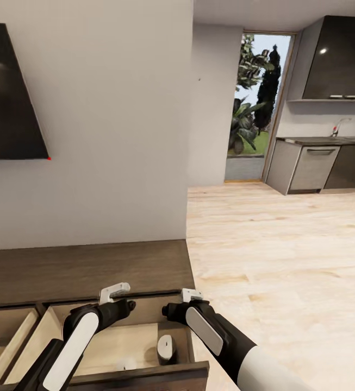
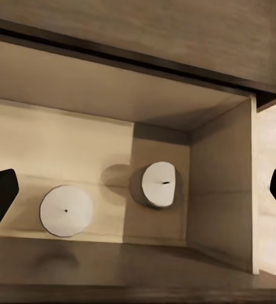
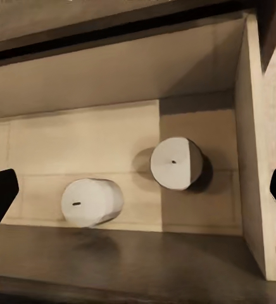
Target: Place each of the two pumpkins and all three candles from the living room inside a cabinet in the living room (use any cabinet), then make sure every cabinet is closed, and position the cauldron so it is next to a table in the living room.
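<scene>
Above the pulled-out cabinet drawer, both of your tools hang side by side. Your left tool shows black fingers spread apart with nothing between them; in its wrist view the two dark fingertips sit at the far edges of the frame, wide open and empty. Your right tool is much the same: its wrist view puts the fingertips at opposite frame edges, open, holding nothing.

Below the tools, the drawer's light wooden floor carries two candles. One candle lies close to the drawer's right-hand wall, near the corner where that wall meets the back, and throws a shadow beside it; the right wrist view shows it too, and from the head view you see it just beside the right wall. The other candle sits further toward the drawer's middle, near the front edge, well apart from the first; the right wrist view shows it standing upright.

To the left, a second drawer is also open, parted from the first by a wooden divider. Behind both runs the cabinet, its dark slab top against the white wall, where a black screen hangs. Pale wood floor stretches right toward a kitchen counter and a glass door.
</scene>
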Motion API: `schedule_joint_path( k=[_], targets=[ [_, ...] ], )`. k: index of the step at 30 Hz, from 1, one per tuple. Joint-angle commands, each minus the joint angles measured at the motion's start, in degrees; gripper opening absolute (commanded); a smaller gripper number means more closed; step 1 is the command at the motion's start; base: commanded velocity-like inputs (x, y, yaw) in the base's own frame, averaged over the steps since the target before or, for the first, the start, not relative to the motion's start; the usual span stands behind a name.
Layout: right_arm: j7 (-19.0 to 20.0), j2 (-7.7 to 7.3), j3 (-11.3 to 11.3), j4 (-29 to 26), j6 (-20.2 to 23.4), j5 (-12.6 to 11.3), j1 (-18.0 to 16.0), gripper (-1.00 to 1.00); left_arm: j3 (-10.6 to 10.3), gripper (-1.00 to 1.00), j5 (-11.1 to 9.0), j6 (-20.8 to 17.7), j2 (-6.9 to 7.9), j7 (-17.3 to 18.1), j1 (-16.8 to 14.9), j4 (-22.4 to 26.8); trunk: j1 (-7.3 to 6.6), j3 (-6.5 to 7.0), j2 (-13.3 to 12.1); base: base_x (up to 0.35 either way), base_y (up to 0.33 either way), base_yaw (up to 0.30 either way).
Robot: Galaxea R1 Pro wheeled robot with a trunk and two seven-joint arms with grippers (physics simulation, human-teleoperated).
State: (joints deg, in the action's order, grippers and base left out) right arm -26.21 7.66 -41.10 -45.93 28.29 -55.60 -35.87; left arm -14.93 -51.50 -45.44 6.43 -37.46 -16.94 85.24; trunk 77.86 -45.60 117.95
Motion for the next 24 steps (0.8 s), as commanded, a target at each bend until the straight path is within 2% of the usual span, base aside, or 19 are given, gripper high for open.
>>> schedule_joint_path(
  k=[1,24],
  targets=[
    [-0.49,-0.01,-0.18,-0.05,0.01,-0.52,-0.07,1.0,-0.11,1.0,-0.59,-0.01,0.03,-0.58,-0.03,0.12,-0.02,-0.04,0.03,-0.05,0.0,-0.267],
    [1.07,-0.54,1.02,0.45,0.1,-0.93,-0.09,1.0,-0.14,1.0,-0.62,0.0,-0.01,-0.51,-0.02,0.19,-0.02,0.58,0.03,-0.004,0.0,-0.274]
  ],
)
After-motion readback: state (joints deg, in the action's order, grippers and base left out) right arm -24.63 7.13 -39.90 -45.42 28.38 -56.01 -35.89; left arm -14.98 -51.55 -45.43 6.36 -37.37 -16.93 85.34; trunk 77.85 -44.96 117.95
